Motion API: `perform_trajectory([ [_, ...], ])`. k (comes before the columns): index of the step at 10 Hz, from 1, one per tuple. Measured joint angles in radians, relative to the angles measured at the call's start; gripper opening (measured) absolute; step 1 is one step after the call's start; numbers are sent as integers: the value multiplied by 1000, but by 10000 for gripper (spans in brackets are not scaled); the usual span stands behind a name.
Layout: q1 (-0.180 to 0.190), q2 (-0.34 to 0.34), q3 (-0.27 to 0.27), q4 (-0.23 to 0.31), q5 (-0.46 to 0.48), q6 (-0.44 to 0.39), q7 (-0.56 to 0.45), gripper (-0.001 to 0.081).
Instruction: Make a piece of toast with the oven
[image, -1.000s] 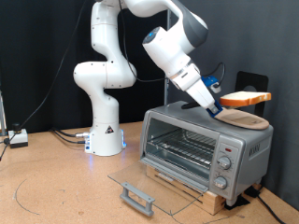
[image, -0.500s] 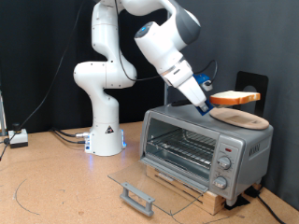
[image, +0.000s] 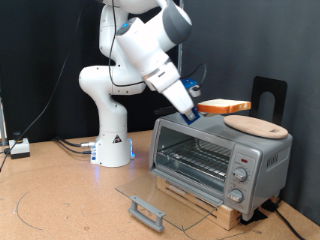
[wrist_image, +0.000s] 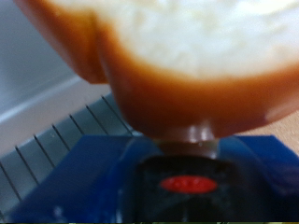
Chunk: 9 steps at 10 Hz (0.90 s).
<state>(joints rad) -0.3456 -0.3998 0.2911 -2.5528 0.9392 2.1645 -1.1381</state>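
Nearest the lens in the exterior view, the toaster oven's glass door (image: 152, 203) lies folded flat onto the wooden bench (image: 60, 200) in the lower centre of the frame, handle forward. Behind it the silver toaster oven (image: 218, 160) stands open at centre right, its wire rack (image: 195, 158) bare, its knobs (image: 240, 172) down the right side. A round wooden board (image: 256, 125) rests on the oven roof, with nothing on it.

Just above the roof, a little right of centre, the end effector (image: 196, 111) is clamped on the black handle of a spatula, with the slice of toast (image: 224, 105) on its blade, carried roughly level in the air, apart from both board and oven. The wrist view shows the bread up close: brown crust and pale crumb (wrist_image: 177, 56) fill the frame right at the fingers.

The bread looks light, soft and easily crushed, so the spatula's handle seems the sensible place to hold.

Farther back, the white Panda arm (image: 150, 45) rises from its base (image: 112, 148) at left, bends over at the top of the frame and slants down to the right toward the oven, against a black backdrop.
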Motion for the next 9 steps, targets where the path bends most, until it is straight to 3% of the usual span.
perform_trajectory([
  [3, -51, 5, -86, 12, -42, -78, -57, 398],
  [9, -154, 51, -232, 82, -226, -235, -184, 398],
])
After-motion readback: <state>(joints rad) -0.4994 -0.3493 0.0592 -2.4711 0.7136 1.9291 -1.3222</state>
